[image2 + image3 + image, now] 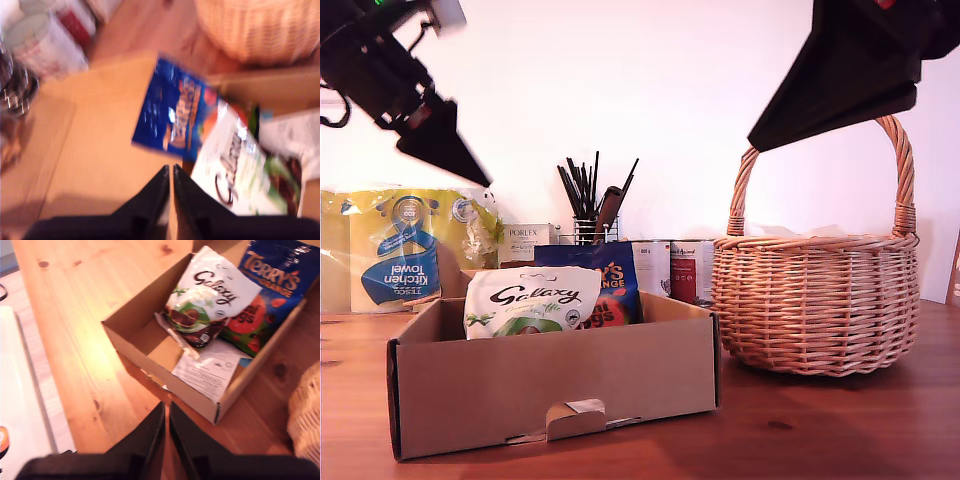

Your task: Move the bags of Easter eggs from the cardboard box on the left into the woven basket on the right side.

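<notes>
Our first gripper (170,172) and second gripper (166,410) hover pinched together, empty. The Galaxy bag (530,298) and Terry's bag (608,290) lean upright in the cardboard box (555,385), on the exterior view's left; the woven basket (817,300) stands right. A glancing approach could topple them.

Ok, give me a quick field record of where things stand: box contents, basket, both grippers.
cardboard box: on the wooden table, at the exterior view's left, open top
bags in box: Galaxy bag in front, Terry's bag behind it, both leaning upright
other in box: white paper sheet on the floor
woven basket: at the exterior view's right, contents not visible
my first gripper: shut, empty, above the box
my second gripper: shut, empty, above the table beside the box
</notes>
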Available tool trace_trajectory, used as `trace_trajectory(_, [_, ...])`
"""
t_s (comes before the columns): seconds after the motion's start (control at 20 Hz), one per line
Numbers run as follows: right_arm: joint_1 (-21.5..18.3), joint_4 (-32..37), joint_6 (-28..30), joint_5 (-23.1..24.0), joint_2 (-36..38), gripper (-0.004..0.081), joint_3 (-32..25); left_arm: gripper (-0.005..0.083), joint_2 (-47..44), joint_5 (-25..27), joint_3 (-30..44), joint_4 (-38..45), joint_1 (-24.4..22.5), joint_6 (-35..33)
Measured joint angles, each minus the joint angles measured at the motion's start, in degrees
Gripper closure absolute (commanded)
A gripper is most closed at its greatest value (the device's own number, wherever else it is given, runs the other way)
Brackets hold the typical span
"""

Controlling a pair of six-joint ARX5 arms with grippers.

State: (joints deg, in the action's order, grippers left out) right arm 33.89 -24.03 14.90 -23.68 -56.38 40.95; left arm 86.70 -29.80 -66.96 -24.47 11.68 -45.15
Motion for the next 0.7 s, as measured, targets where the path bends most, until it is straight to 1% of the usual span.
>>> trace_trajectory(0.05, [0.0, 0.0, 0.0, 0.0, 0.0, 0.0782, 0.0, 0.0397, 0.1, -0.5, 0.0, 0.8, -0.3, 0.0])
trace_trajectory(0.1, [0.0, 0.0, 0.0, 0.0, 0.0, 0.0782, 0.0, 0.0360, 0.5, -0.7, 0.0, 1.5, -0.5, 0.0])
trace_trajectory(0.2, [0.0, 0.0, 0.0, 0.0, 0.0, 0.0782, 0.0, 0.0360, 2.9, -0.8, 0.0, 2.3, -0.6, 0.0])
trace_trajectory(0.3, [0.0, 0.0, 0.0, 0.0, 0.0, 0.0782, 0.0, 0.0349, 7.1, -0.8, 0.0, 2.3, -0.6, 0.0])
trace_trajectory(0.4, [0.0, 0.0, 0.0, 0.0, 0.0, 0.0782, 0.0, 0.0268, 11.0, -0.8, 0.0, 2.3, -0.6, 1.2])
trace_trajectory(0.45, [0.0, 0.0, 0.0, 0.0, 0.0, 0.0782, 0.0, 0.0255, 12.1, -0.8, 0.0, 2.3, -0.6, 1.5])
trace_trajectory(0.55, [0.0, 0.0, 0.0, 0.0, 0.0, 0.0782, 0.0, 0.0255, 12.9, -0.8, 0.0, 2.3, -0.6, 4.2])
trace_trajectory(0.7, [0.0, 0.0, 0.0, 0.0, 0.0, 0.0782, 0.0, 0.0257, 12.9, -1.3, 0.0, 1.5, -0.6, 4.3])
